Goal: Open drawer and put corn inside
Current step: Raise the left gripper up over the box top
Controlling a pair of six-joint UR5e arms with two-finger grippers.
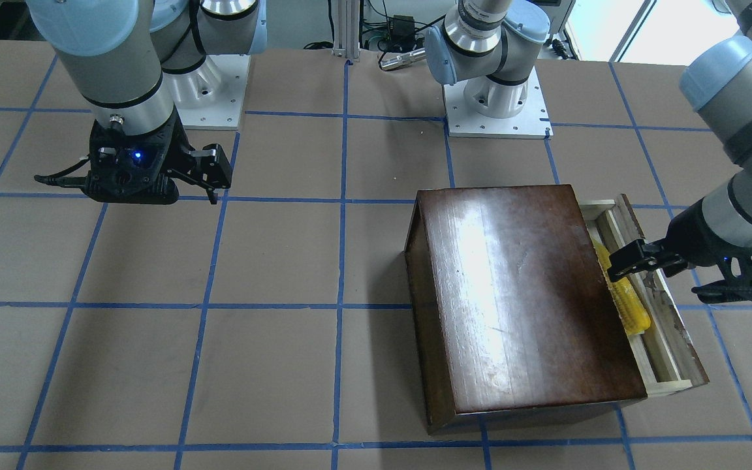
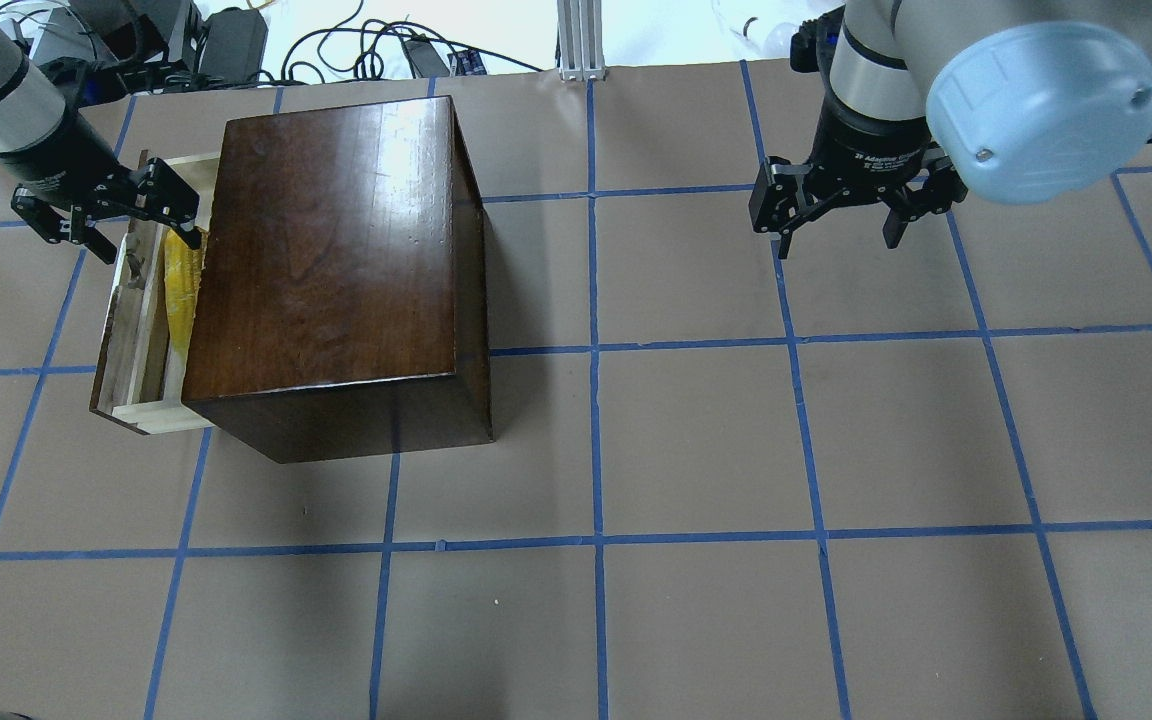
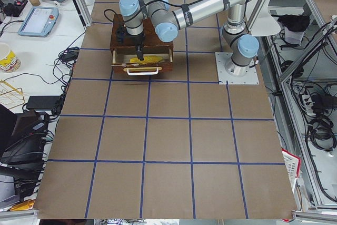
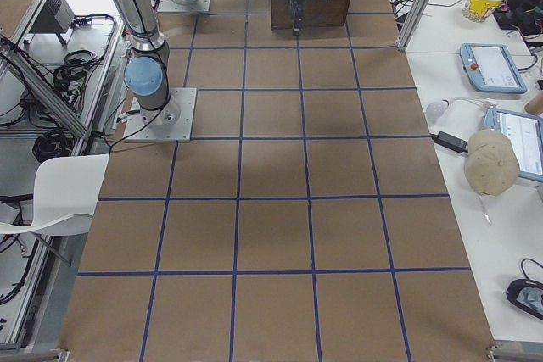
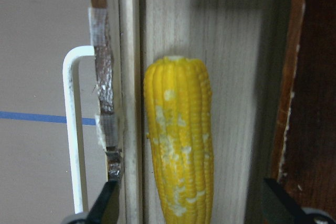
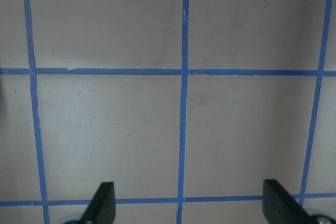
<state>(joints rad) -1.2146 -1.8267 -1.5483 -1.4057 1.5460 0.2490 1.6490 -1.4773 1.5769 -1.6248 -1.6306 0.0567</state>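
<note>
L fingers [image 5: 107,205] spread over corn [image 5: 181,145] (in drawer [image 5: 236,77]), box [image 2: 336,230] alongside

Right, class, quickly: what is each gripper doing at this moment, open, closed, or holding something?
Left gripper: jaws open, holding nothing, above the corn lying in the drawer.
Right gripper: jaws open, empty, above the table.

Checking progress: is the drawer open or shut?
Open: the drawer juts out of the wooden box, with the corn lying inside.
</note>
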